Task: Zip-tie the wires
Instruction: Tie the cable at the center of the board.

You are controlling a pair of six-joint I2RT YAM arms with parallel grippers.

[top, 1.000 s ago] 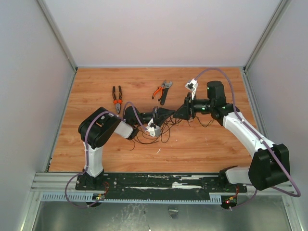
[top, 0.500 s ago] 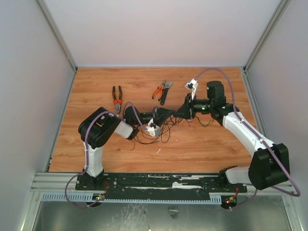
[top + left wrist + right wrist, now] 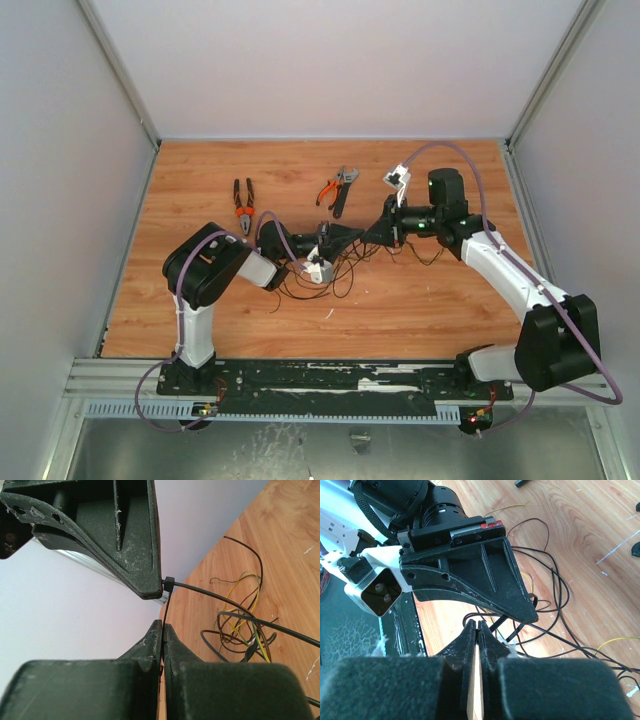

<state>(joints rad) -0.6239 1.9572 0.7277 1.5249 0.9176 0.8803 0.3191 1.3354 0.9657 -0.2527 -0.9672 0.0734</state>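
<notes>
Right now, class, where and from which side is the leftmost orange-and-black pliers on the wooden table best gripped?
Take the orange-and-black pliers across the narrow waist where its spread legs meet, probably coming straight down, jaws closing left-right; it lies flat, running near-to-far.

Left tool (image 3: 163,630) and right tool (image 3: 477,627): tip to tip above the table (image 3: 450,310). Zip tie (image 3: 210,596): between the left tool's jaws, head against the right tool's tip. Wires (image 3: 252,640): on the table beneath both tools. Pliers (image 3: 243,205): behind and left of the left tool. Second pliers (image 3: 338,189): behind the tools' meeting point.

right gripper (image 3: 476,625) closed up, from partly open
</notes>
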